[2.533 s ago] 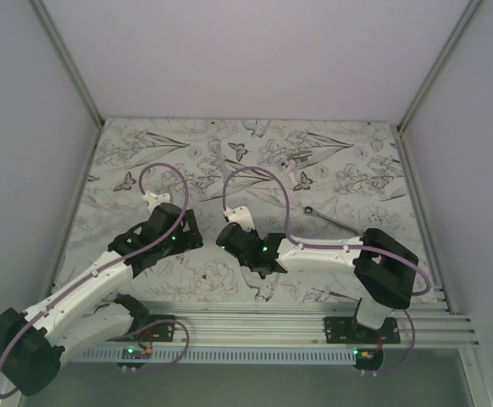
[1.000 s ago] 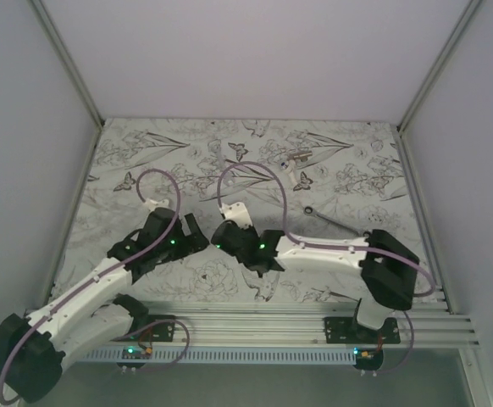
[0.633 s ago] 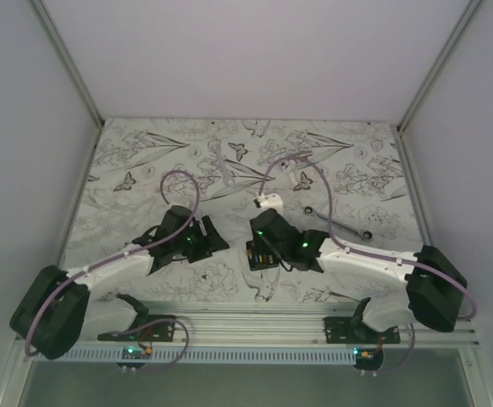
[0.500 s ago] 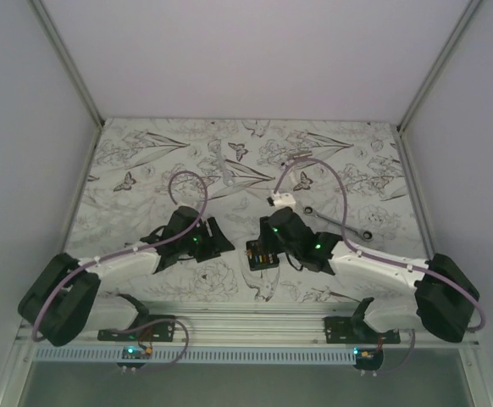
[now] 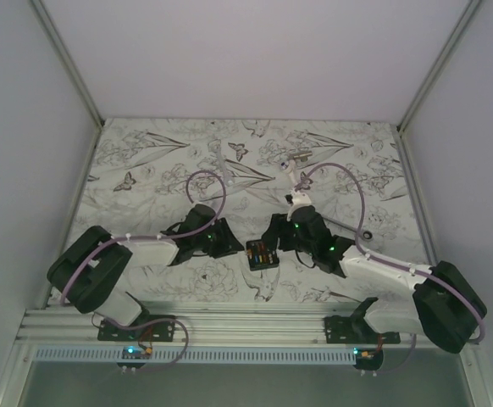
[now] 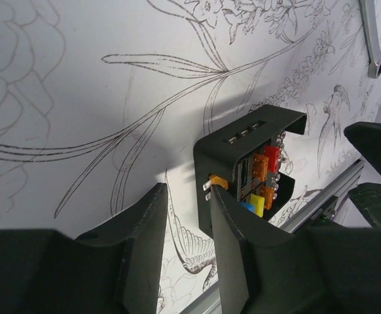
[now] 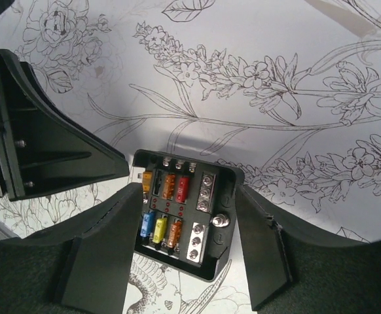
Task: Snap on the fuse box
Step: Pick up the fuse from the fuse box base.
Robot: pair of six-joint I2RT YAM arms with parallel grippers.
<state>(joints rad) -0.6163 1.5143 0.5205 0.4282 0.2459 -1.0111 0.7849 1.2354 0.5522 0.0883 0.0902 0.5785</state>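
Note:
The fuse box (image 5: 262, 254) is a small black square box lying face up on the flower-print table, with orange, red, blue and yellow fuses showing (image 7: 207, 196). My right gripper (image 7: 189, 193) stands open astride it. Its left finger (image 7: 105, 248) overlaps the box's left edge, and its right finger (image 7: 262, 248) stands a little off the other side. My left gripper (image 6: 186, 196) is just left of the fuse box (image 6: 243, 150), jaws a narrow gap apart with only table between them. In the top view the left gripper (image 5: 226, 244) and right gripper (image 5: 274, 238) flank the box.
A silver wrench (image 6: 374, 39) lies on the table to the right, partly hidden by the right arm in the top view. Small white parts (image 5: 300, 168) lie further back. The aluminium rail (image 5: 246, 322) runs along the near edge. Side walls close in the table.
The left gripper has moved lower and the right one slightly higher. The fuse box now lies on the table. The right jaws have widened round it, and the left jaws have narrowed while moving right, down beside the box.

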